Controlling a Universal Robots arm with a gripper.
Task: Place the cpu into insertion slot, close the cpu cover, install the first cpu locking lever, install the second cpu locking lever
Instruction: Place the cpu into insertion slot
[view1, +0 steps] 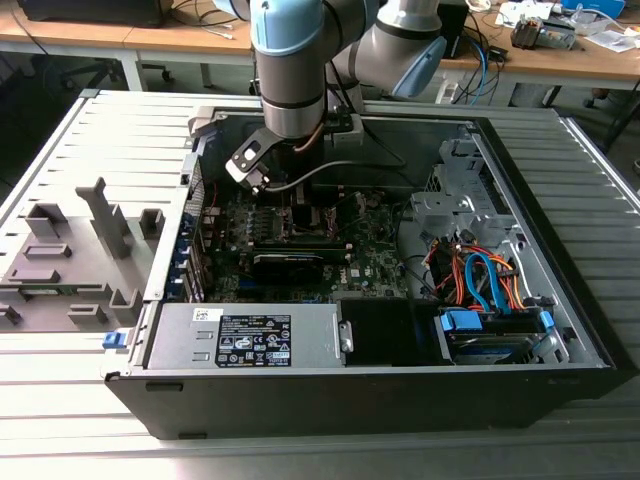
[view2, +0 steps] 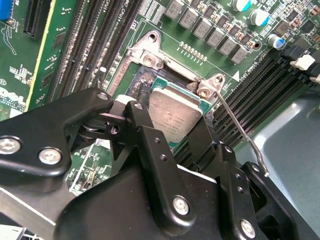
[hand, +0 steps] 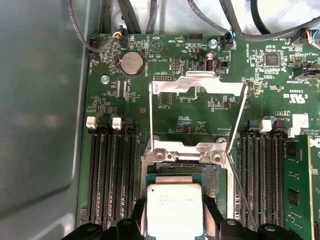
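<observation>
**Over the insertion slot, the cpu sits in the gripper's grip**

Right above the insertion slot (hand: 216, 181), the gripper (hand: 174, 220) holds the cpu (hand: 174, 210). Its two black fingers (hand: 137, 216) press on two sides of the chip, one on each side, so the hand is closed around it. The cpu lies flat with its grey metal top facing up. It covers most of the slot. A strip of the slot's dark middle peeks out beside the chip. I cannot tell if the chip touches the slot yet.

The cpu cover (hand: 200, 84) is flipped open. It leans back from the slot, on the side away from the gripper, and it joins the slot's edge at two silver screws. Nothing lies over the chip.

A thin metal lever (view2: 240, 127) sticks out from one corner of the slot. It is loose and not hooked down.

Long black memory slots (hand: 112, 175) run along both sides of the insertion slot. A round silver battery (hand: 132, 62) sits on the green board (hand: 200, 115), past the open cover.

In the exterior view, the arm (view1: 290, 70) reaches down into the open computer case (view1: 560, 370), right over the place where the slot is.
</observation>
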